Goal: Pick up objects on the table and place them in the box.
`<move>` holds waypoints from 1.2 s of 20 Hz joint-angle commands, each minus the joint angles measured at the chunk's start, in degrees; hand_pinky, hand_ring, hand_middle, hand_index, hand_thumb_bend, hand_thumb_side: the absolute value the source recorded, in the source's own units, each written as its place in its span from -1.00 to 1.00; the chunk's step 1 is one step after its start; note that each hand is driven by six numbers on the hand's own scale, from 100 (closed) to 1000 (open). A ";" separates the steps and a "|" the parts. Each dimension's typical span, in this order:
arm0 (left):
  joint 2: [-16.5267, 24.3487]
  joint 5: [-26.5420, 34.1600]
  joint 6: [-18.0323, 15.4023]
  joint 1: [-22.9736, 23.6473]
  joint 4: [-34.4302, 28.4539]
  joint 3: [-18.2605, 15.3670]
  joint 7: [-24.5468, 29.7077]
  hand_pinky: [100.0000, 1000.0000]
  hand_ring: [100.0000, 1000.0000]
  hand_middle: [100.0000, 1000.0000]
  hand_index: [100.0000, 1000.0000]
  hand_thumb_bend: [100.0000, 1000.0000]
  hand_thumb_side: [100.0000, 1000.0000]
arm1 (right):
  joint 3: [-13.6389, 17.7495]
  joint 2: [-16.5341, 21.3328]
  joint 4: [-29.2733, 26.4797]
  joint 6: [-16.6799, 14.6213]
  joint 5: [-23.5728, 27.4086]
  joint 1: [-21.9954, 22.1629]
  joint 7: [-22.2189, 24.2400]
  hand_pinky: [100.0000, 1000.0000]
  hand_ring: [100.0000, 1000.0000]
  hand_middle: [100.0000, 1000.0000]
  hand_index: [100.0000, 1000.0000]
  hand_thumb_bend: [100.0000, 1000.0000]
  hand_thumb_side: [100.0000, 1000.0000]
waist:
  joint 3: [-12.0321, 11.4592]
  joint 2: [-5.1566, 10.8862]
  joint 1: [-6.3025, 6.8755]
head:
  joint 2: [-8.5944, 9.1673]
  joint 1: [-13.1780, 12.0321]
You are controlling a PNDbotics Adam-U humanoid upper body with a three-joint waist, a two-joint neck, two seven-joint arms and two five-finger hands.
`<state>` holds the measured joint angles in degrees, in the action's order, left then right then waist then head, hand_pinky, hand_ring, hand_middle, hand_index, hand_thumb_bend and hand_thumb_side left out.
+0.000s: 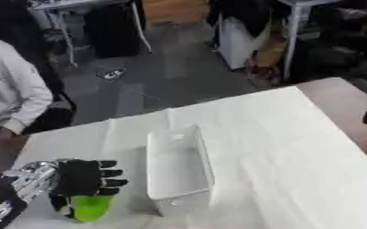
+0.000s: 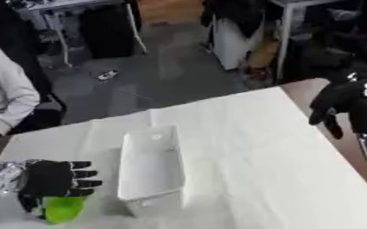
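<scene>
A bright green object (image 1: 89, 208) lies on the white table at the lower left, under my left hand (image 1: 81, 178). The black hand is over its top, fingers straight and pointing right. A clear white plastic box (image 1: 179, 167) stands just right of that hand, long side running away from me, with nothing visible inside. My right hand (image 2: 345, 102) hangs at the right edge over the brown table border, fingers relaxed and pointing down, holding nothing.
The white table cover (image 1: 296, 147) stretches right of the box to a brown edge (image 1: 339, 96). A person in a white sleeve (image 1: 10, 94) sits at the far left edge. Floor, chairs and table legs lie beyond.
</scene>
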<state>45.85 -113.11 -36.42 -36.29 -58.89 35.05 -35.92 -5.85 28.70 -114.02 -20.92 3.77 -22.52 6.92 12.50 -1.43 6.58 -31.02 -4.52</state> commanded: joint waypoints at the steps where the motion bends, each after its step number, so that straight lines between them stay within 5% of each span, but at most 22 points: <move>1: 0.85 -0.72 -15.55 -0.61 0.47 -1.27 -16.05 0.59 0.72 0.82 0.78 0.52 0.04 | 0.28 0.41 -0.57 -0.09 -0.28 -0.91 0.25 -1.00 -0.32 -0.11 0.18 -1.00 0.46 | -0.06 0.46 -0.44 | 0.36 -0.50; 3: 0.57 -0.95 -15.55 -0.70 0.78 -1.40 -16.05 0.57 0.69 0.80 0.77 0.51 0.03 | 0.30 0.38 -0.57 -0.11 -0.27 -0.95 0.27 -1.00 -0.32 -0.11 0.18 -1.00 0.46 | -0.02 0.44 -0.45 | 0.39 -0.50; 7: 0.36 1.17 -15.55 -0.76 0.09 -1.33 -16.05 -0.08 0.10 0.24 0.42 0.05 0.03 | 0.33 0.38 -0.57 -0.11 -0.26 -1.00 0.30 -1.00 -0.32 -0.11 0.17 -1.00 0.46 | 0.02 0.46 -0.42 | 0.43 -0.44; 8: 0.42 2.61 -15.55 -0.70 -0.44 -1.35 -16.05 -0.48 -0.21 -0.05 0.16 -0.36 0.25 | 0.34 0.39 -0.57 -0.11 -0.26 -1.00 0.30 -1.00 -0.32 -0.11 0.17 -1.00 0.46 | 0.00 0.46 -0.41 | 0.61 -0.23; 10: 0.75 5.99 -15.55 -0.45 -1.60 -1.34 -16.05 -0.77 -0.44 -0.28 -0.11 -0.76 0.71 | 0.34 0.42 -0.57 -0.10 -0.28 -0.99 0.32 -1.00 -0.32 -0.11 0.17 -1.00 0.46 | -0.02 0.45 -0.41 | 1.29 0.61; 12: 1.25 8.86 -15.55 -0.15 -2.53 -1.17 -16.05 -1.00 -0.63 -0.47 -0.30 -0.77 0.76 | 0.33 0.43 -0.57 -0.10 -0.30 -1.00 0.35 -1.00 -0.32 -0.11 0.17 -1.00 0.46 | 0.00 0.45 -0.41 | 1.85 1.29; 18: 2.52 13.05 -15.55 0.33 -5.60 -1.92 -16.05 -1.00 -0.97 -0.72 -0.40 -0.78 0.75 | 0.33 0.50 -0.57 -0.10 -0.35 -0.89 0.44 -1.00 -0.32 -0.11 0.17 -1.00 0.46 | -0.15 0.54 -0.43 | 1.94 1.47; 24: 5.31 17.36 -15.55 -0.14 -11.94 -5.25 -16.05 -1.00 -1.00 -0.75 -0.44 -0.79 0.76 | 0.36 0.59 -0.57 -0.09 -0.47 -0.60 0.47 -1.00 -0.32 -0.11 0.17 -1.00 0.46 | -0.42 0.65 -0.45 | 2.01 1.48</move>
<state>48.23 -96.92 -36.41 -35.43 -69.00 31.52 -35.92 -5.84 28.70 -114.02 -20.99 3.37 -22.54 7.29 12.16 -1.42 6.56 -29.56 -3.43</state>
